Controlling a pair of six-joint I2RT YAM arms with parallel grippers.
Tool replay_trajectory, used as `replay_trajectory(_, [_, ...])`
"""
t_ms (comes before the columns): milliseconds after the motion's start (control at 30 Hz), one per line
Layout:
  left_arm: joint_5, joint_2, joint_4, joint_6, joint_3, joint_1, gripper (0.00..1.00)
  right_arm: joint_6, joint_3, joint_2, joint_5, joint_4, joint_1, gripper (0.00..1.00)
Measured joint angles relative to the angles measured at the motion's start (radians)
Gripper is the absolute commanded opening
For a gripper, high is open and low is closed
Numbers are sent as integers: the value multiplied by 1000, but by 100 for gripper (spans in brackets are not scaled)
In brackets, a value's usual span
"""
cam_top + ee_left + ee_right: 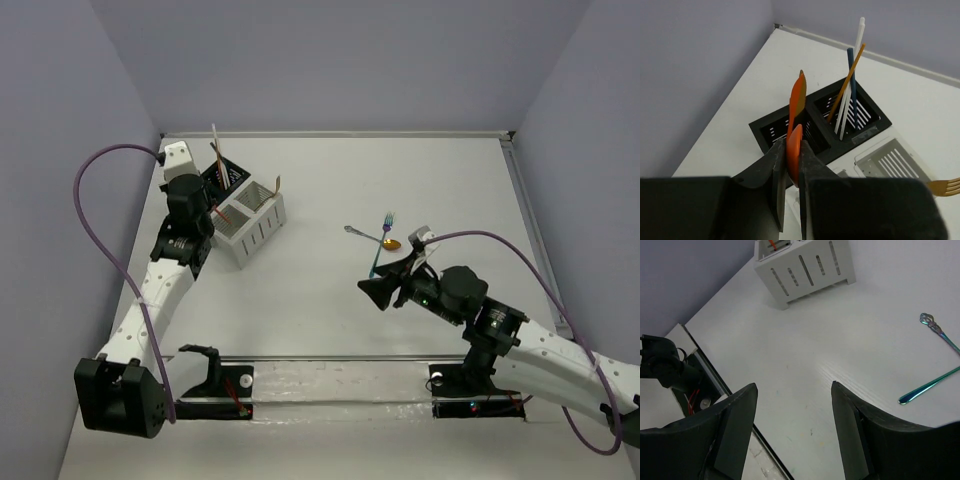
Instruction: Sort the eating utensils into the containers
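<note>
An orange knife (797, 100) is clamped in the left gripper (793, 150), with its long axis pointing away over the black caddy (760, 131), apparently over its left compartment. The right gripper (793, 385) stands wide and empty, and loose utensils (930, 386) lie at the right of its frame.

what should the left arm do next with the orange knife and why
Probably lower it a little, then let go. The left gripper is shut on the orange knife, whose serrated tip hangs over the black caddy, at the compartment beside the one holding sticks. It does not look to be inside yet.
</note>
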Motion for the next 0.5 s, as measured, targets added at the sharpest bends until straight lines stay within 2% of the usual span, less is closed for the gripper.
replay_trajectory(100, [7,21,7,10,-17,0,24,2,0,-8,12,-6,0,67])
replay_trajectory(233, [28,68,18,19,-17,0,49,4,0,-5,40,-38,0,67])
replay_trajectory(267, [36,72,18,17,-17,0,62,6,0,-5,53,-50,0,67])
replay_trajectory(300, [45,76,17,17,-17,0,69,8,0,-4,61,-55,0,67])
replay_trajectory(333, [56,76,17,14,-17,0,81,11,0,0,82,-65,0,68])
replay_trajectory(400, [76,71,18,5,-16,0,92,20,2,15,116,-81,0,68])
replay_trajectory(500, [114,52,14,-19,-16,-1,98,41,15,68,179,-121,0,67])
